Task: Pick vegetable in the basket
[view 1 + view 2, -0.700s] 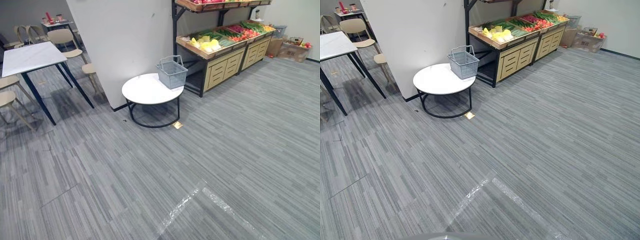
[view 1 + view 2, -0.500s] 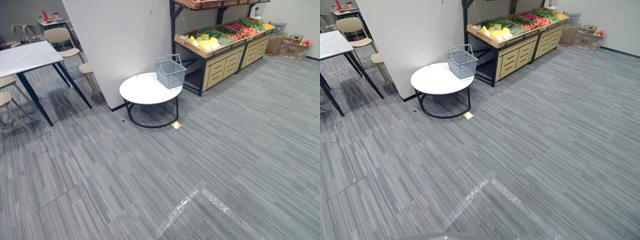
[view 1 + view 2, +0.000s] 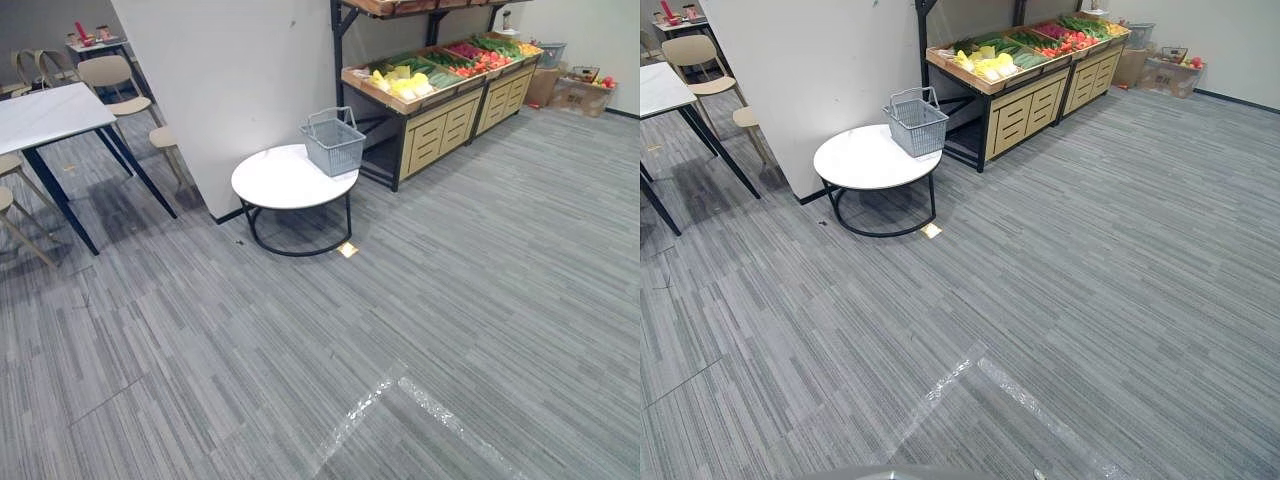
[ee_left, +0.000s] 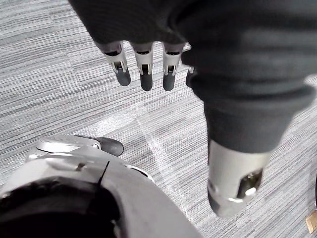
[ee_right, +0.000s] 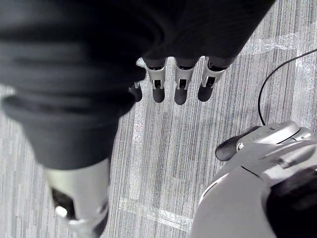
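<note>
We are seeing the vegetables (image 3: 410, 82) lying in sloped wooden trays on top of a produce stand (image 3: 440, 130). Pale yellow ones are piled at the near end, then green, then red, with an orange-yellow patch at the far end. They are too small for us to name kinds. The stand is showing light wood drawers in a black frame.

The basket (image 3: 333, 142) is sitting upright on the far edge of a round white table (image 3: 275, 185), near the stand's near end and well apart from both hands. It is grey mesh with its handles raised. We cannot tell what is lying inside.

The table is standing on a black ring frame beside a white partition wall (image 3: 230, 80). A small yellow tag (image 3: 347, 249) is lying on the grey carpet (image 3: 480, 260) by its foot. Shiny tape lines (image 3: 420, 395) are crossing the floor nearer us. A rectangular white table (image 3: 45, 112) and beige chairs (image 3: 110, 72) are standing off to the left, with cardboard boxes (image 3: 578, 95) past the stand.

The left hand (image 4: 145, 69) is hanging over the carpet with its fingers straight and slightly apart, holding nothing. The right hand (image 5: 180, 84) is hanging likewise, fingers loose and holding nothing.
</note>
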Robot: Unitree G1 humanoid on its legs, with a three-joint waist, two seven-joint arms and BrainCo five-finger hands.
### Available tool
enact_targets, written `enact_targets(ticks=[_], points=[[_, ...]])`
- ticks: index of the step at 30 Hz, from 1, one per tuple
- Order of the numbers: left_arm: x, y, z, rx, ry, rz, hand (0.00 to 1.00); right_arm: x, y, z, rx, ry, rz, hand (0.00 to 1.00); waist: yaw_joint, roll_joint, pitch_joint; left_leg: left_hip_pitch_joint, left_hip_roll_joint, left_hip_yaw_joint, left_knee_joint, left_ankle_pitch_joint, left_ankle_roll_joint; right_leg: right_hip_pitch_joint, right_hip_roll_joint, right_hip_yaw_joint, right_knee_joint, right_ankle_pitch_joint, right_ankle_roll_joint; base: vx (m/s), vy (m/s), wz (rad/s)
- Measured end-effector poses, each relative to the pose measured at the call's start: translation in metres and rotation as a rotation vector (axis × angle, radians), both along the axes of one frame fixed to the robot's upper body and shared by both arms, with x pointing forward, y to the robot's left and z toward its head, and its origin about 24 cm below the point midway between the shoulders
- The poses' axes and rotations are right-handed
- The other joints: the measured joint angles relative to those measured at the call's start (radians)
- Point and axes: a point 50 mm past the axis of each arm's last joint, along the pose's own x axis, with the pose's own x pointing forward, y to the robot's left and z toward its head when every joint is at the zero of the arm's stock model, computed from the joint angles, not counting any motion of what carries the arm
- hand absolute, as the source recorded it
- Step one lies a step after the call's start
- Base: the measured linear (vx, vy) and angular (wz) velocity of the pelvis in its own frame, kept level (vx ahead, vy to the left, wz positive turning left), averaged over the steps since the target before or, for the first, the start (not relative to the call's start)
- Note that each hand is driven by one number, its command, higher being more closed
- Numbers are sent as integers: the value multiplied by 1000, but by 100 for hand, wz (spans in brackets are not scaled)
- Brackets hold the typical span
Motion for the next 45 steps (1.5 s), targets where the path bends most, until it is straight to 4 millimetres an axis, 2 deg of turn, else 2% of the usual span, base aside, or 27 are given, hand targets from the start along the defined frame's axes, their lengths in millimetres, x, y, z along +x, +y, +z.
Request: enact_targets(ticks=[6,26,27,28,29,30,32,34,35,36,37,38,39,42,45], points=[[0,0,0,-4,-4,-1,0,0,2,0,14,-14,-66,0,0,-2,5,-1,3,2,0,-1,-2,2,4,4,-11,6,-9,0,-5,-1],[5,0,0,4,-13,-4,0,3,2,0,6,-32,-75,0,-2,-2,20,-6,10,28,-4,-12,0,-9,12,24,-13,4,-9,-1,-10,-3],[13,1,1,10,-31,-6,0,10,2,0,6,-49,-77,0,0,-5,34,-16,13,33,-2,-13,-1,-41,12,25,32,-14,-30,-14,-25,-12],[15,2,1,14,-35,-4,0,14,3,1,5,-59,-76,0,0,-6,41,-25,13,37,-1,-12,0,-65,12,26,67,-29,-35,-5,-33,-18],[22,4,2,24,-49,-4,0,24,4,1,7,-86,-80,0,0,-1,64,-29,12,47,0,-8,0,-113,6,26,156,-70,-36,-19,-50,-13],[26,6,3,37,-59,-5,0,31,6,2,8,-102,-83,0,-1,-19,86,-38,8,49,0,-6,-1,-154,-3,21,229,-105,-36,-19,-56,-8],[35,12,5,55,-81,-9,0,35,8,2,9,-111,-95,0,-2,-37,100,-45,1,49,0,-11,-11,-195,-14,16,293,-145,-42,10,-68,6],[36,16,6,67,-88,23,0,36,12,2,16,-123,-118,0,-1,-52,118,-70,4,51,82,-63,-23,-205,-23,9,334,-186,-60,43,-94,6],[36,16,6,65,-97,62,0,37,14,2,17,-126,-120,0,1,-56,119,-120,28,58,228,-135,-26,-193,-20,9,341,-206,-67,82,-128,0],[38,15,6,61,-124,127,0,41,13,3,8,-140,-94,0,1,-45,125,-214,75,82,469,-204,-28,-174,-5,5,339,-219,-77,99,-133,-1],[40,16,7,64,-140,151,0,41,11,4,-1,-144,-71,0,2,-40,132,-275,106,85,615,-215,-25,-159,4,1,339,-221,-82,187,-119,2],[43,11,7,52,-160,181,0,44,8,6,-20,-153,-20,0,4,-30,144,-378,166,68,868,-184,5,-126,26,-2,340,-225,-102,185,-74,-3],[43,10,7,43,-168,210,0,48,6,7,-35,-162,37,0,13,-25,148,-455,200,32,1037,-167,28,-95,39,-1,344,-241,-122,264,-48,-6],[48,8,8,30,-189,205,0,61,6,10,-45,-194,109,0,34,-29,150,-559,181,-35,1141,-181,6,-50,28,26,333,-268,-126,283,21,-19],[53,6,9,21,-205,187,0,86,16,14,-29,-244,180,0,41,-27,151,-644,139,-17,970,-187,-6,-2,-8,52,278,-281,-107,352,108,-17]])
